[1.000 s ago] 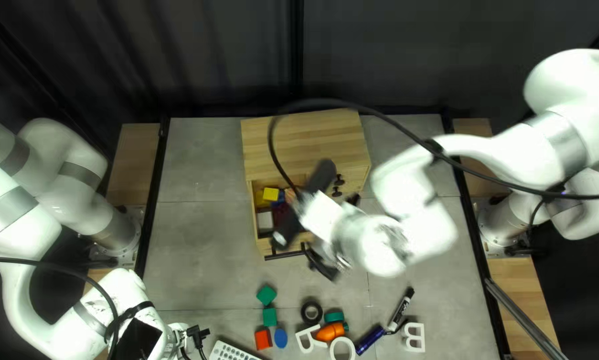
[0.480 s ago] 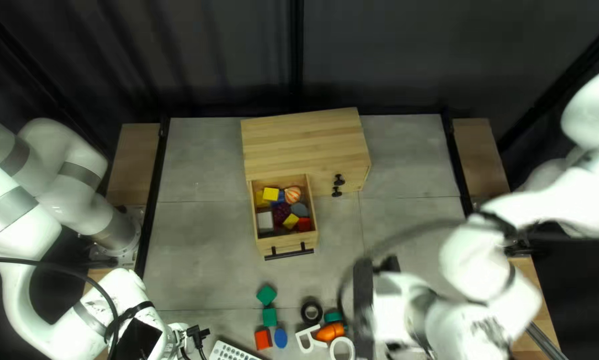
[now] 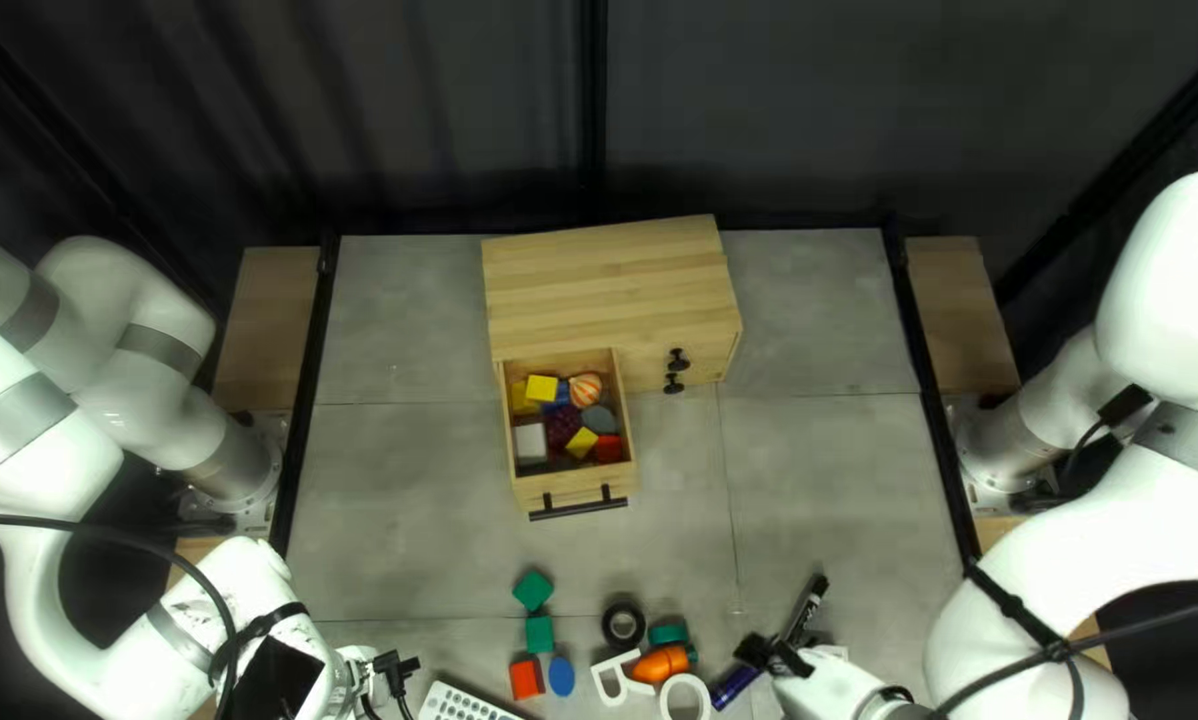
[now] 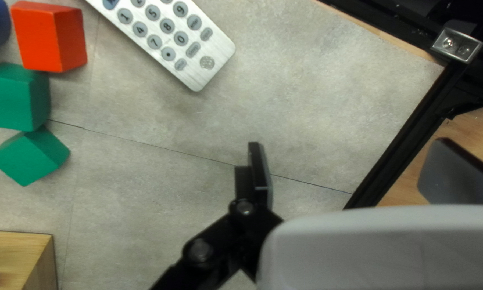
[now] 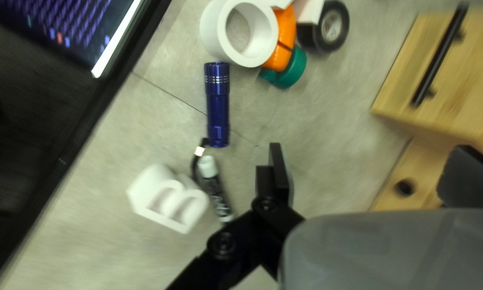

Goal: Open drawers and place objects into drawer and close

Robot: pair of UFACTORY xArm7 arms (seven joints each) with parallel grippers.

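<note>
While my right gripper (image 3: 774, 654) is released near the flashlight (image 3: 736, 682) and marker (image 3: 803, 614), my left gripper (image 3: 392, 671) is likewise unclenched. The drawer (image 3: 596, 484) stands pulled out, yellow blocks (image 3: 542, 388) and a striped ball (image 3: 586, 390) inside. Green blocks (image 3: 540, 635) lie on the table (image 3: 406, 534) near a red block (image 3: 527, 680).

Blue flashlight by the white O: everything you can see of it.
The blue flashlight is a glossy cylinder, metal by its look, with a slightly wider head ringed by silvery bands. A black strap with a shiny clasp shows at its tail. It lies on its side on the table, head near the white O, tail near the marker. The right gripper isn't touching it; whether it touches the O is unclear.
</note>
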